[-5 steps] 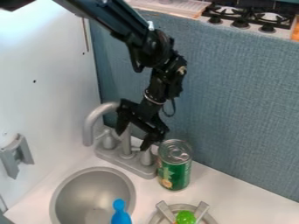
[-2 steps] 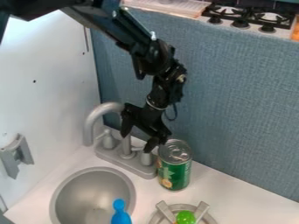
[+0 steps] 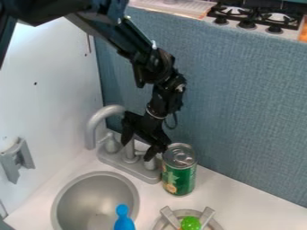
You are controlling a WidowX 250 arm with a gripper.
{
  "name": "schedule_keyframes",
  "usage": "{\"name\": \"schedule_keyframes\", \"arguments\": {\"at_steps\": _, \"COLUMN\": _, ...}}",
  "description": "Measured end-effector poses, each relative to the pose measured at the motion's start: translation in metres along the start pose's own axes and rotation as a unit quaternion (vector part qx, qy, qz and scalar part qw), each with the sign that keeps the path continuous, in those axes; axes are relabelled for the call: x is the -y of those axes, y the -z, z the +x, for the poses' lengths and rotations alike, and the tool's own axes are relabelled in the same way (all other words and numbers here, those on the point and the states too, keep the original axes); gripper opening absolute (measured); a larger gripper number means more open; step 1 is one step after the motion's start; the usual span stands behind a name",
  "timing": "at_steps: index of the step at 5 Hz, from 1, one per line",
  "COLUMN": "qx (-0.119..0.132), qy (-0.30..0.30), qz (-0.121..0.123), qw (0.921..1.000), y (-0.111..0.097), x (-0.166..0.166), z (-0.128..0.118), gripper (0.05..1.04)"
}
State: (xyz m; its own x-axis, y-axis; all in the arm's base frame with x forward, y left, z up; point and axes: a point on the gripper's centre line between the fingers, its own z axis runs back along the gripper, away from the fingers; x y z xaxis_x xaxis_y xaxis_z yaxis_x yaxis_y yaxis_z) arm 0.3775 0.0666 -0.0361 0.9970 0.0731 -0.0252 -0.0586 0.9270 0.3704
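The black gripper (image 3: pixel 137 150) hangs over the faucet (image 3: pixel 108 112) in the corner, its two fingers spread apart with nothing held between them. Its right fingertip is close beside the top of a green can (image 3: pixel 179 173); whether they touch I cannot tell. The can stands upright on the white counter, right of the faucet base. Part of the faucet is hidden behind the fingers. A blue object (image 3: pixel 123 220) lies at the sink's lower right, at the bottom edge of the view.
The round grey sink (image 3: pixel 67 188) is at lower left. A metal dish (image 3: pixel 163 224) with a green round item (image 3: pixel 190 223) stands at the bottom. A blue-grey panel (image 3: pixel 246 108) rises behind the counter, a white wall (image 3: pixel 54 90) at left, a stove (image 3: pixel 258 18) beyond.
Since a second ago the gripper has lowered slightly and its right fingertip sits a little lower beside the can. The upper arm has shifted at the top left. The can has not moved.
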Motion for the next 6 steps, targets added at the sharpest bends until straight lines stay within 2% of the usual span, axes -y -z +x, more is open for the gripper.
{"name": "schedule_keyframes", "arguments": {"at_steps": 1, "qx": 0.003, "qy": 0.012, "qz": -0.019, "qw": 0.9997, "y": 0.007, "x": 0.009, "z": -0.006, "gripper": 1.001}}
{"name": "schedule_keyframes", "arguments": {"at_steps": 2, "qx": 0.015, "qy": 0.028, "qz": -0.041, "qw": 0.9987, "y": -0.003, "x": 0.021, "z": -0.005, "gripper": 1.001}}
{"name": "schedule_keyframes", "arguments": {"at_steps": 3, "qx": 0.05, "qy": 0.092, "qz": -0.132, "qw": 0.9857, "y": -0.012, "x": 0.065, "z": -0.002, "gripper": 1.001}}
{"name": "schedule_keyframes", "arguments": {"at_steps": 4, "qx": 0.077, "qy": 0.152, "qz": -0.174, "qw": 0.97, "y": -0.036, "x": 0.11, "z": 0.002, "gripper": 1.0}}
{"name": "schedule_keyframes", "arguments": {"at_steps": 5, "qx": 0.085, "qy": 0.207, "qz": -0.214, "qw": 0.9509, "y": -0.05, "x": 0.155, "z": 0.001, "gripper": 1.0}}
{"name": "schedule_keyframes", "arguments": {"at_steps": 6, "qx": 0.08, "qy": 0.227, "qz": -0.227, "qw": 0.9439, "y": -0.055, "x": 0.172, "z": -0.005, "gripper": 1.0}}
